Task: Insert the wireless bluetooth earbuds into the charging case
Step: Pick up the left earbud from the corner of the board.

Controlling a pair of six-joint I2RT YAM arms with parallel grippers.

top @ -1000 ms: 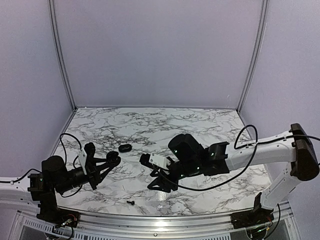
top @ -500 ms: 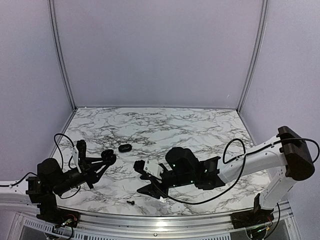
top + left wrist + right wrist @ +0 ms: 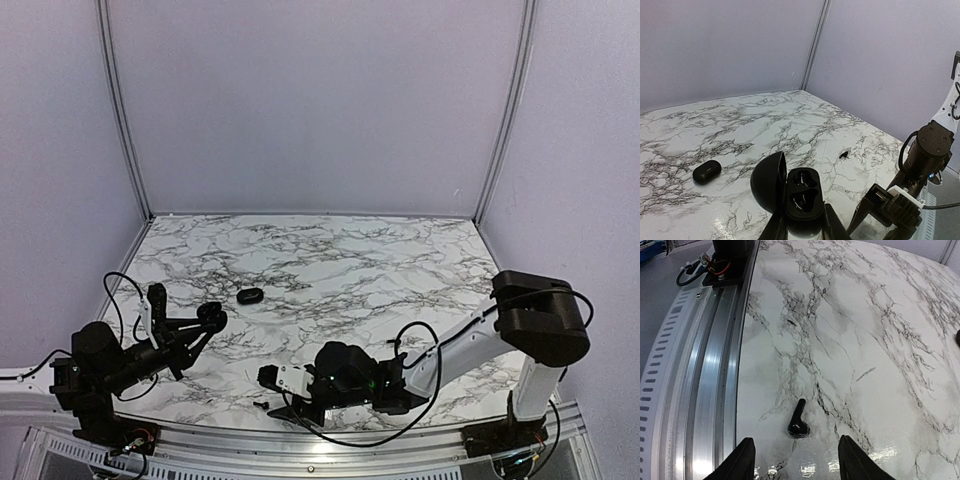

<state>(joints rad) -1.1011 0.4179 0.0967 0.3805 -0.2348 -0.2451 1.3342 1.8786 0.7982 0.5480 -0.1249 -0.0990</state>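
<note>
A black earbud [image 3: 799, 422] lies on the white marbled counter [image 3: 850, 320], close to the near edge, where an aluminium rail [image 3: 695, 390] runs alongside. The right fingers [image 3: 746, 460] are spread wide and sit low over the counter, one on each side of the earbud and just short of it, touching nothing. Away to the left, the left fingers [image 3: 832, 229] are pressed against the sides of the charging case [image 3: 802, 197]. They hold it above the counter, hinged open with its two wells facing up. The wells are dark, and I cannot tell whether either is filled. A separate black oval object [image 3: 707, 171] rests on the counter further back. The main risk appears to be the pick itself. The earbud is glossy, rounded and far smaller than the fingers, so a closing pinch that meets it off centre could squirt it sideways. If it goes toward the rail, it might roll off the counter. Its stem lies at a slant to the fingers, so a grip could also catch it crooked, leaving it poorly aligned for a well. Later, pressing it in too firmly could tip or shift the case in the left fingers' hold.
</note>
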